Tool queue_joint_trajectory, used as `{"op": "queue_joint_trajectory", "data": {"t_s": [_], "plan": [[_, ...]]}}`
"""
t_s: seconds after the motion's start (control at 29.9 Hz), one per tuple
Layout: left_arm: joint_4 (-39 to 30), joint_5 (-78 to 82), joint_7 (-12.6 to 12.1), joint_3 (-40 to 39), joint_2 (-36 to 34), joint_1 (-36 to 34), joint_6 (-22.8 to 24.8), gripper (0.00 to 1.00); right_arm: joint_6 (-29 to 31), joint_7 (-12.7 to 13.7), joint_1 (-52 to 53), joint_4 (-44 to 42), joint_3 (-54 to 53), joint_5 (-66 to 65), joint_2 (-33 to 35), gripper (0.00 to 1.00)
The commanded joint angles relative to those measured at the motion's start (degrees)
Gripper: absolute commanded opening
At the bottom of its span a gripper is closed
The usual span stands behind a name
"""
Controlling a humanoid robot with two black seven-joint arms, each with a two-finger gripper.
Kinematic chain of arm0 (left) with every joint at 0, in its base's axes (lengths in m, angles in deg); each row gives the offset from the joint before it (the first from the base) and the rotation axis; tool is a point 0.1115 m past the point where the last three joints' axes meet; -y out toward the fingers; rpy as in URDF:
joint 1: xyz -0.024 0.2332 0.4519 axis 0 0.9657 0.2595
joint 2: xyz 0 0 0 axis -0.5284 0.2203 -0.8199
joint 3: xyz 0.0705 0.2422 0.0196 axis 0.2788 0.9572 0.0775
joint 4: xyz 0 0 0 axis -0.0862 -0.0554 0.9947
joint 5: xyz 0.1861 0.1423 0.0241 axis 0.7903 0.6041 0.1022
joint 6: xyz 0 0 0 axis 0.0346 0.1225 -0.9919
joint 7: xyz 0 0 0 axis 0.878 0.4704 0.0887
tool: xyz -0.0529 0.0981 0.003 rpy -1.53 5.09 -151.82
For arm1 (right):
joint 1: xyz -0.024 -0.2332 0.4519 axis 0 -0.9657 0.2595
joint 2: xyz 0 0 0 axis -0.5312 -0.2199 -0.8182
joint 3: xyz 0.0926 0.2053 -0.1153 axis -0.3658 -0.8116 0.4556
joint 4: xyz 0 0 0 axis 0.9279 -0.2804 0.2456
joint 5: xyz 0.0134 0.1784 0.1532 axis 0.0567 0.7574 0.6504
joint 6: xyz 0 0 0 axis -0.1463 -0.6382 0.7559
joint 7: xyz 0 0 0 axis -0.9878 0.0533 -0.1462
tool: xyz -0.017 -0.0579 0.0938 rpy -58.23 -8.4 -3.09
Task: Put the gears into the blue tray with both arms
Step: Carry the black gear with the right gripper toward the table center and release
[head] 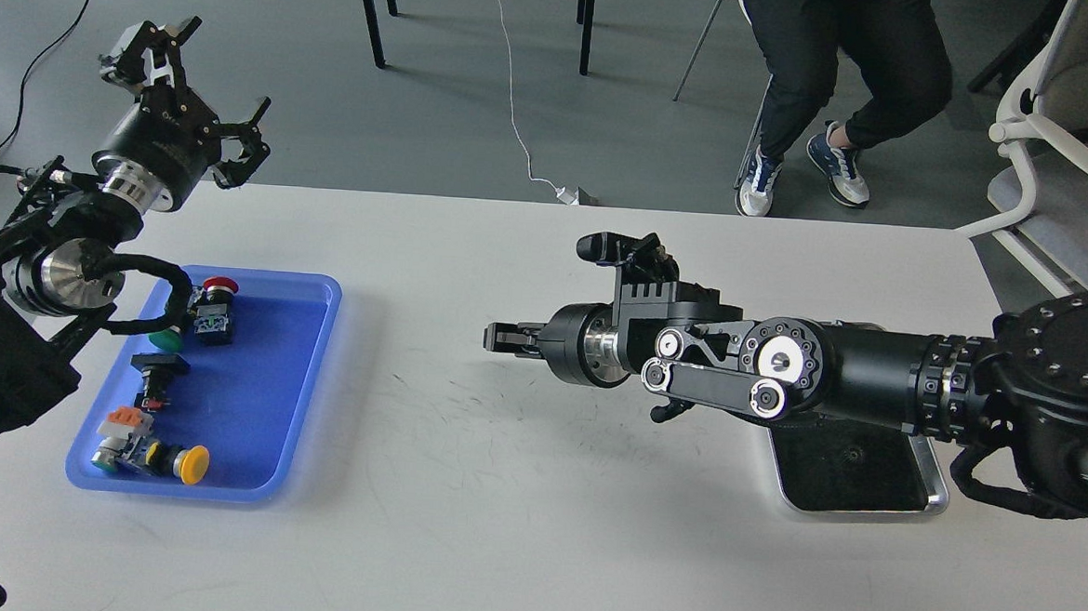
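The blue tray (pixel 265 393) lies at the table's left and holds several push-button switches. One tiny dark gear (pixel 854 452) rests on the dark floor of the steel tray (pixel 935 480) at the right; no other gear shows. My right gripper (pixel 498 338) points left over the middle of the table, about halfway between the two trays. Its fingers are pressed together, and whether anything sits between them is too small to see. My left gripper (pixel 203 92) is raised beyond the blue tray's far left corner, its prongs spread wide and empty.
Red (pixel 220 286), green (pixel 166 340) and yellow (pixel 190 463) capped switches fill the blue tray's left half. My right forearm (pixel 875 379) hides the steel tray's far half. A seated person's legs (pixel 835 88) and a chair (pixel 1065 137) are behind the table.
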Motion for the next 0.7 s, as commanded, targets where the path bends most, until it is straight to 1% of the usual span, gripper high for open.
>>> {"op": "queue_joint_trajectory", "data": {"t_s": [0.0,0.33,0.5,0.53,0.63,0.67], "plan": [[0.0,0.0,0.0,0.0,0.0,0.0,0.0,0.99,-0.1,-0.2,-0.9,0.2,-0.7,0.9,0.0,0.02],[0.0,0.0,0.0,-0.1,0.1,0.1,0.0,0.99,0.0,-0.3,-3.3,2.6,-1.0,1.9,0.0,0.02],[0.0,0.0,0.0,-0.1,0.1,0.1,0.0,0.99,0.0,-0.5,-4.2,2.8,-1.0,1.9,0.0,0.05],[0.0,0.0,0.0,-0.1,0.1,0.1,0.0,0.99,0.0,-0.5,-4.2,2.8,-0.9,1.9,0.0,0.07],[-0.1,0.0,0.0,-0.3,0.1,0.1,0.0,0.99,-0.1,-0.5,-4.9,2.8,-0.9,1.8,0.0,0.19],[-0.1,0.0,0.0,-0.3,0.1,0.1,0.0,0.99,-0.1,-0.5,-5.0,2.8,-0.9,1.8,0.0,0.26]]}}
